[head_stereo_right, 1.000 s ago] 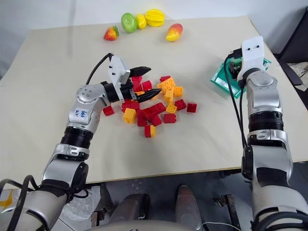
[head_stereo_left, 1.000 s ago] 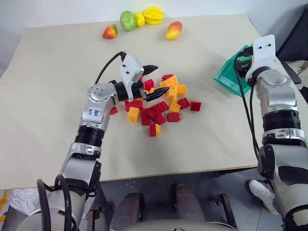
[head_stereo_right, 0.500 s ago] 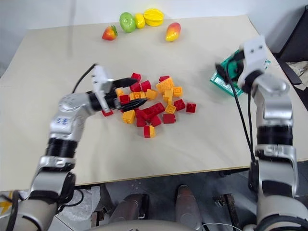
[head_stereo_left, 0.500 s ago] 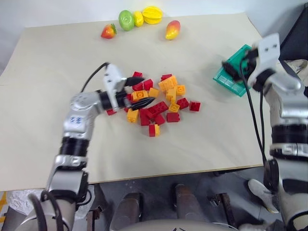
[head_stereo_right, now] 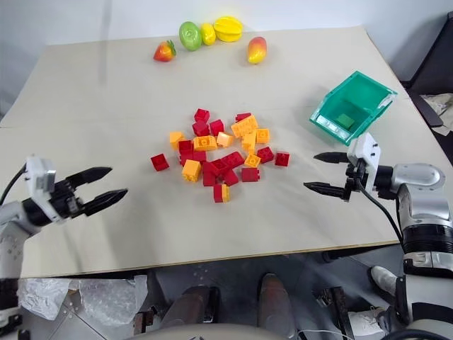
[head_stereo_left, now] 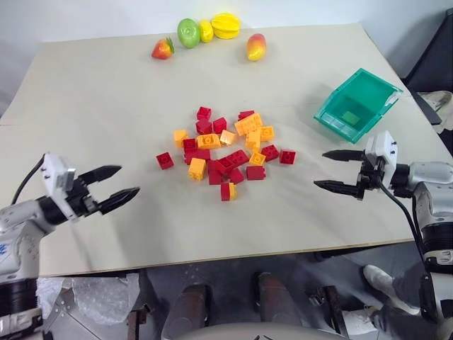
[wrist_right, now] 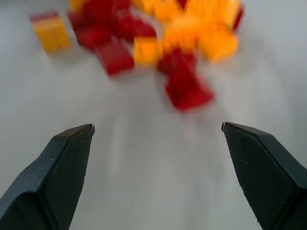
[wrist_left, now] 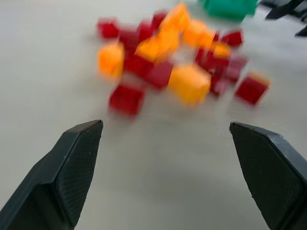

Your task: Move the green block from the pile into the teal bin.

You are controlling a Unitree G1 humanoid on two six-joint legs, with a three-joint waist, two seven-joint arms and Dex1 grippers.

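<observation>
Green block (head_stereo_left: 351, 117) lies inside the teal bin (head_stereo_left: 333, 119), right of frame. Both grippers, left (head_stereo_left: 113, 185) and right (head_stereo_left: 335, 170), spread their fingers wide, empty, flanking the pile (head_stereo_left: 225, 153) mid-bench.

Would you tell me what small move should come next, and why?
Probably just rest the arms: the green block lies in the teal bin, the pile shows only red and orange bricks, and the left gripper and right gripper stand open, empty.
</observation>
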